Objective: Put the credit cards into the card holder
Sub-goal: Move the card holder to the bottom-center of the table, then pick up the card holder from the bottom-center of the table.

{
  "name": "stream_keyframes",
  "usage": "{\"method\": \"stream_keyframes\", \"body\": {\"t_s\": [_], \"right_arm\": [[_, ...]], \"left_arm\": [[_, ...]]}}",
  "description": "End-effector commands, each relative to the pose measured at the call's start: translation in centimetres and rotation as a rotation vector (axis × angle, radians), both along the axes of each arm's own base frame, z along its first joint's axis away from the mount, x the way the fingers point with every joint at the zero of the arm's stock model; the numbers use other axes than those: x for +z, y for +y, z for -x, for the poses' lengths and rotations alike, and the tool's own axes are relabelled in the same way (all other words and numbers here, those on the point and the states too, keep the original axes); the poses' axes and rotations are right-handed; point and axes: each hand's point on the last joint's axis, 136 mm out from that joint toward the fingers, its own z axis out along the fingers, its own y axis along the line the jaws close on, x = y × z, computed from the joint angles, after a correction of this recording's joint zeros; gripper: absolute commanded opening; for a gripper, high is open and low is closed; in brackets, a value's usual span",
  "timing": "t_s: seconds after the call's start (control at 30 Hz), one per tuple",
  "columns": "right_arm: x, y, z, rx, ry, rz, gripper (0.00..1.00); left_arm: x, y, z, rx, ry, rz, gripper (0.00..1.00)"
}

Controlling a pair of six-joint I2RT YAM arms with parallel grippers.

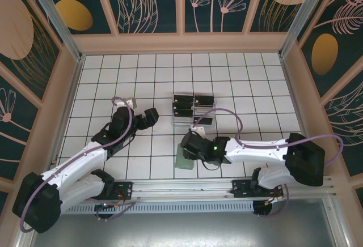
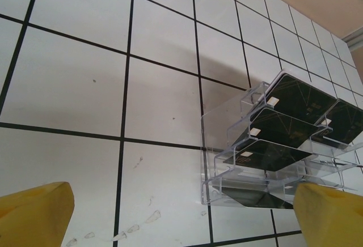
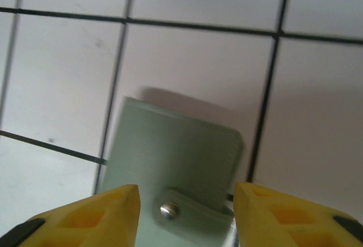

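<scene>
Top view: black credit cards (image 1: pixel 184 101) stand in the tiers of the clear card rack (image 1: pixel 193 123) at mid-worktop (image 1: pixel 142 71). The left end effector (image 1: pixel 151 116) hangs near the rack's left side, and the right end effector (image 1: pixel 189 145) is over a pale green card wallet.

Left wrist view: the fingers are spread wide and empty, facing the rack (image 2: pixel 224 122) and at least five slotted cards (image 2: pixel 283 128).

Right wrist view: the fingers are partly apart, gripping nothing, and straddle the wallet.

Loading is not finished.
</scene>
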Motion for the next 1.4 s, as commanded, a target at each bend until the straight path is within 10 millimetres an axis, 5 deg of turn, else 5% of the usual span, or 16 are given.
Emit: {"method": "stream_keyframes", "body": {"t_s": [0.0, 0.43, 0.67, 1.13, 1.37], "right_arm": [[0.5, -0.1, 0.1, -0.054, 0.016, -0.091, 0.5], [-1.5, 0.7, 1.0, -0.046, 0.114, -0.269, 0.54], [-1.8, 1.9, 0.9, -0.021, 0.139, -0.327, 0.49], [-2.3, 0.1, 1.2, -0.062, 0.147, -0.301, 0.51], [-2.9, 1.3, 1.2, -0.04, 0.162, -0.311, 0.51]], "left_arm": [[-0.4, -0.1, 0.1, -0.007, 0.006, 0.011, 0.99], [-1.0, 0.0, 0.4, -0.007, 0.018, 0.013, 0.99], [-1.4, 0.0, 0.5, -0.008, 0.027, 0.012, 0.99], [-1.8, 0.0, 0.7, -0.009, 0.035, 0.018, 0.98], [-2.0, -0.1, 0.6, -0.012, 0.038, 0.02, 0.99]]}}
